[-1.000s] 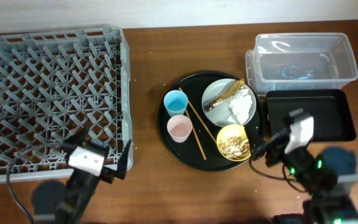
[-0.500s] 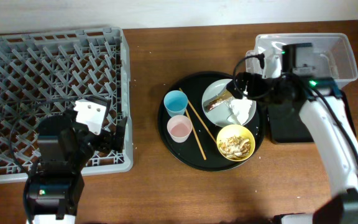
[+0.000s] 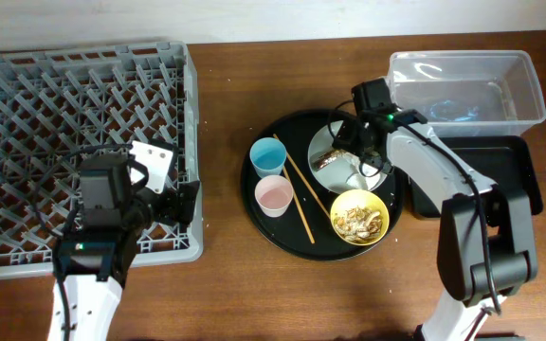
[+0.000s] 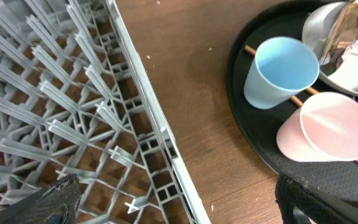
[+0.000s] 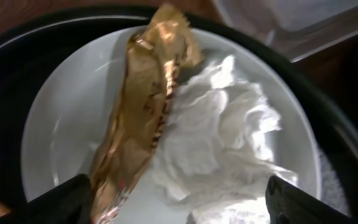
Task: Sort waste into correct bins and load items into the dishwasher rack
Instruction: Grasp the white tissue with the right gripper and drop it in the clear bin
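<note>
The right end effector (image 5: 179, 196) is held wide over the wrapper (image 5: 145, 106) and napkin (image 5: 222, 143); the left end effector (image 4: 179, 202) is spread wide at the rack (image 4: 73, 93).

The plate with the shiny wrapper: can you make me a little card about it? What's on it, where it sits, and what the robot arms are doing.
thing: pale round plate
on it: brown-gold wrapper lying against a crumpled white napkin
sits on: round black tray
right end effector: open, above the plate, holding nothing
left end effector: open, by the edge of the grey rack, away from the plate
</note>
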Motion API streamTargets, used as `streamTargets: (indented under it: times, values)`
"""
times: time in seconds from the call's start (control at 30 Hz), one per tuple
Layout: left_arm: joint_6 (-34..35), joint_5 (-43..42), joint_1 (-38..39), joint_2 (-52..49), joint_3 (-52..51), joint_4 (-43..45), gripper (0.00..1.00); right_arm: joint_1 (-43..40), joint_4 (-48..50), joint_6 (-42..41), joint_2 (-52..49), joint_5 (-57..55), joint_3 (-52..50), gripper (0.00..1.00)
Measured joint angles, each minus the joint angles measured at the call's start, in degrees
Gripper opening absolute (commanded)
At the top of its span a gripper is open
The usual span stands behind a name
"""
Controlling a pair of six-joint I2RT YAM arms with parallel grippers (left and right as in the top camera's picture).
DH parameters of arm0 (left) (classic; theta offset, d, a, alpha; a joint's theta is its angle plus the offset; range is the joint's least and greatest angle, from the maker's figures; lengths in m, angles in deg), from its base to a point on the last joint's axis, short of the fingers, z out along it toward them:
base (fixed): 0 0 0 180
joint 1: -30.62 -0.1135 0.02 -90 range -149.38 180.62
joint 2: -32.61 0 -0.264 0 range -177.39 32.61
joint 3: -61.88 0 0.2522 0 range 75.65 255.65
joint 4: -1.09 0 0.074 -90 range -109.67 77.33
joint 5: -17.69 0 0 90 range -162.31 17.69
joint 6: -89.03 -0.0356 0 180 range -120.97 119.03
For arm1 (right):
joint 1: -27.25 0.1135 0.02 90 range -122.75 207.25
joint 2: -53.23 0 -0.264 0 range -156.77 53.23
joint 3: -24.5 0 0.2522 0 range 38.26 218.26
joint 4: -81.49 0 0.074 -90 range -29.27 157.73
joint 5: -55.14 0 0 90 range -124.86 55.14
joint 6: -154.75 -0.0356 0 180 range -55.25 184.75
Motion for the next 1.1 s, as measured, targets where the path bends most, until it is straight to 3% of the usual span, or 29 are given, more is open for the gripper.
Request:
streamTargets:
  times: [0.17, 0.23, 0.3, 0.33, 0.5, 0.63, 0.73, 0.87, 1.07, 1.1]
  values:
    - [0.02, 0.00, 0.00, -3.02, 0.00, 0.00, 0.99, 0.33, 0.04, 0.22, -2.08, -1.88, 0.00, 0.58]
    - [0.00, 0.00, 0.00, -3.76, 0.00, 0.00, 0.99, 1.18, -0.42, 0.42, -3.85, -1.88, 0.00, 0.39]
    - [0.00, 0.00, 0.00, -4.39, 0.00, 0.00, 0.99, 1.46, -0.85, 0.22, -4.63, -1.90, 0.00, 0.09]
    - [0.00, 0.00, 0.00, -4.55, 0.00, 0.00, 0.99, 1.46, -1.07, 0.33, -4.63, -1.92, 0.00, 0.04]
    - [0.00, -0.02, 0.00, -4.61, 0.00, -0.02, 0.99, 1.46, -6.12, 3.34, -4.61, -1.86, 1.49, 0.04]
    - [0.02, 0.00, 0.00, -4.61, 0.00, -0.04, 0.99, 1.46, -23.02, 8.50, -1.95, -1.79, 17.88, 0.04]
    - [0.02, 0.07, 0.00, -4.61, 0.00, 0.00, 0.99, 1.46, -29.73, 11.06, 1.57, -3.69, 29.46, 0.04]
    - [0.02, 0.22, 0.00, -4.61, 0.00, 0.00, 0.99, -0.28, -24.90, 12.20, 2.43, -10.64, 32.76, 0.04]
    - [0.02, 0.42, 0.00, -4.72, 0.00, -0.02, 0.99, -12.11, -11.50, 12.44, -3.50, -14.45, 32.79, 0.04]
    - [0.02, 0.42, 0.00, -4.74, 0.00, 0.09, 0.99, -13.42, -8.81, 12.44, -6.05, -14.56, 32.81, 0.18]
